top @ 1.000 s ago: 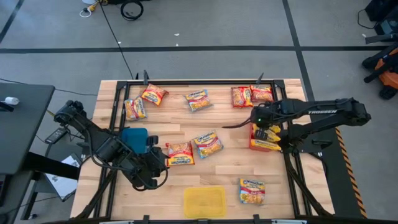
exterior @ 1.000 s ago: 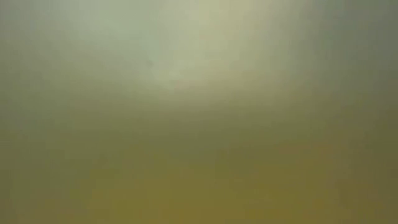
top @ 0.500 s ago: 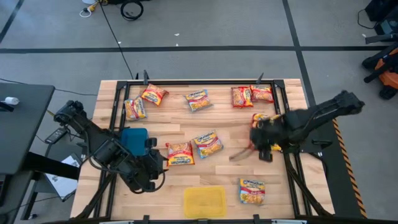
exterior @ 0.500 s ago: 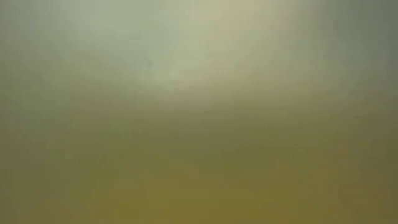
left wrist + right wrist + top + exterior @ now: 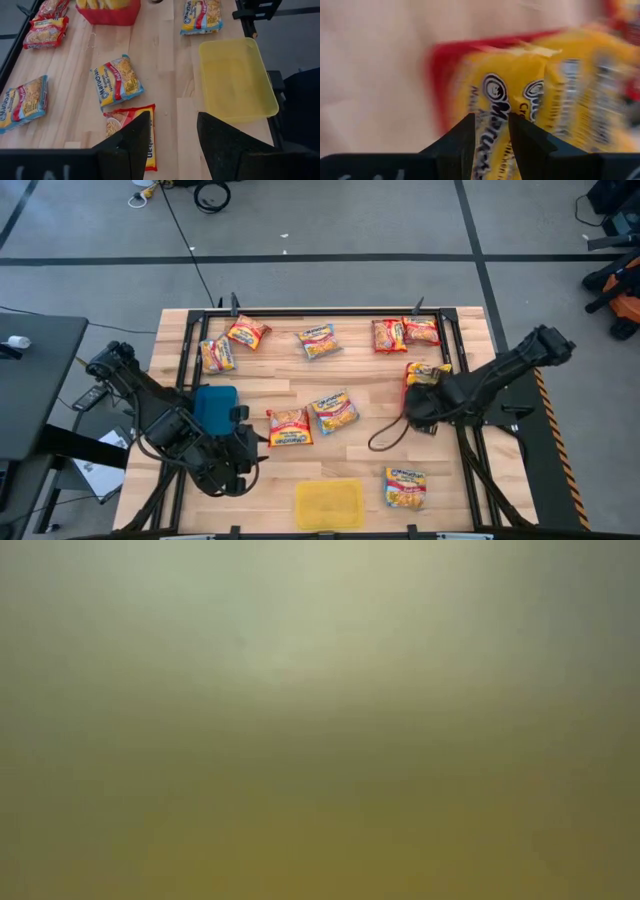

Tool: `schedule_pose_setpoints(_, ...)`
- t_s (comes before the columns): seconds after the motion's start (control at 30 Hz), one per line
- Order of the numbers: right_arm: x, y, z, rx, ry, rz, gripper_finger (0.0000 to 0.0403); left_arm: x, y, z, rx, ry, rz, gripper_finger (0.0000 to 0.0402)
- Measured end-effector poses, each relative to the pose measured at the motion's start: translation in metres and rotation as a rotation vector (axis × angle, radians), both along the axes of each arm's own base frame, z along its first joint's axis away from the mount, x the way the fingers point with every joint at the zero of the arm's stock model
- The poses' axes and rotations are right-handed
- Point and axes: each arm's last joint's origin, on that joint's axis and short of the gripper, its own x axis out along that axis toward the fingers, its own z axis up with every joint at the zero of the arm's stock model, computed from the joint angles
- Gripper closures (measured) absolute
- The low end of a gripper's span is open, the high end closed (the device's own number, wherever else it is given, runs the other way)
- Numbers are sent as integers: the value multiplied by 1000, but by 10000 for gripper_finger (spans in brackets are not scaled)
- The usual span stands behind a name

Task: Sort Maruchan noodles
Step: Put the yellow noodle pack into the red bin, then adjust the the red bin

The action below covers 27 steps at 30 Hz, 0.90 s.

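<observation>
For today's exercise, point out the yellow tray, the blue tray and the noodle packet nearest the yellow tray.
Yellow tray (image 5: 329,504), high view, its bare floor.
Blue tray (image 5: 213,406), high view, its visible middle.
Noodle packet (image 5: 405,486), high view, middle of the wrapper.

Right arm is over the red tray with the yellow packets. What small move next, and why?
Probably lift the right gripper clear. Its fingers stand slightly apart with nothing between them, and the yellow packets already lie in the red tray. Then head for the loose packet near the yellow tray.
</observation>
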Motion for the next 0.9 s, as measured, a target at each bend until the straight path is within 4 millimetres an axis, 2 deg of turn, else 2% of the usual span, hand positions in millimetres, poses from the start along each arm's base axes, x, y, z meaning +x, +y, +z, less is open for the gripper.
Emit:
schedule_pose_setpoints(0.07,-3,-8,2,-79,23,-43,278,0,0,0,6,0,-5,235)
schedule_pose_setpoints(0.17,-4,-12,3,-89,21,-56,278,0,0,0,7,1,-5,235)
schedule_pose_setpoints(0.5,6,3,7,15,-110,16,278,0,0,0,6,0,-5,235)
schedule_pose_setpoints(0.57,8,5,1,14,-146,27,278,0,0,0,5,0,-5,235)
schedule_pose_setpoints(0.73,1,0,-29,6,-98,29,278,-1,-1,0,-14,-2,8,235)
schedule_pose_setpoints(0.9,-4,1,-45,124,-37,28,278,-3,-4,0,-14,-1,-5,235)
